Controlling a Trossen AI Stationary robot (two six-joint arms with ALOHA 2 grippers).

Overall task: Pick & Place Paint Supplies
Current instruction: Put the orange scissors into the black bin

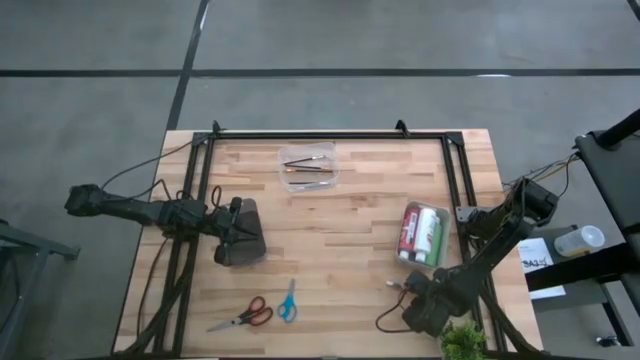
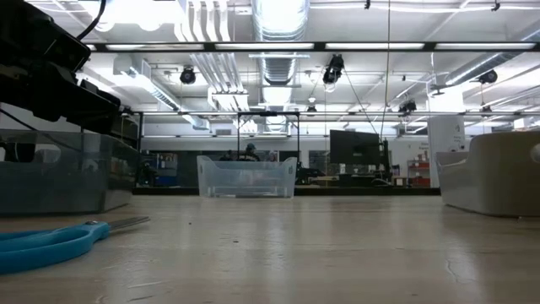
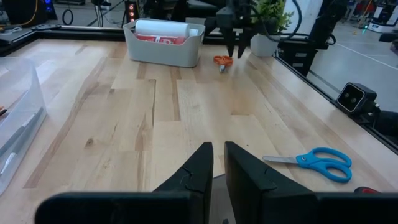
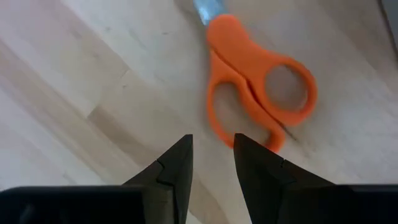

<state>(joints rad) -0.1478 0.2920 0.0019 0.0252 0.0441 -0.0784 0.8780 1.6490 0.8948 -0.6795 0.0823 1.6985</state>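
The paint bottles, red [image 1: 409,232], white [image 1: 424,226] and green [image 1: 438,244], lie on their sides in a pale bin [image 1: 424,209] at the table's right. Thin brushes [image 1: 308,164] lie in a clear tub [image 1: 308,148] at the far middle. My right gripper [image 4: 211,163] points down near the table's front right, just beside the handles of small orange scissors [image 4: 258,93]. Its fingers are slightly apart with nothing between them. My left gripper [image 3: 217,167] hovers at the table's left, aimed across the table, with a narrow gap between its fingers and nothing in it.
Blue scissors [image 1: 288,300] and red-handled scissors [image 1: 246,316] lie near the front edge, left of centre. A small green plant [image 1: 462,341] stands at the front right corner, close to my right arm. A black frame [image 1: 330,134] runs along the table's far edge and sides.
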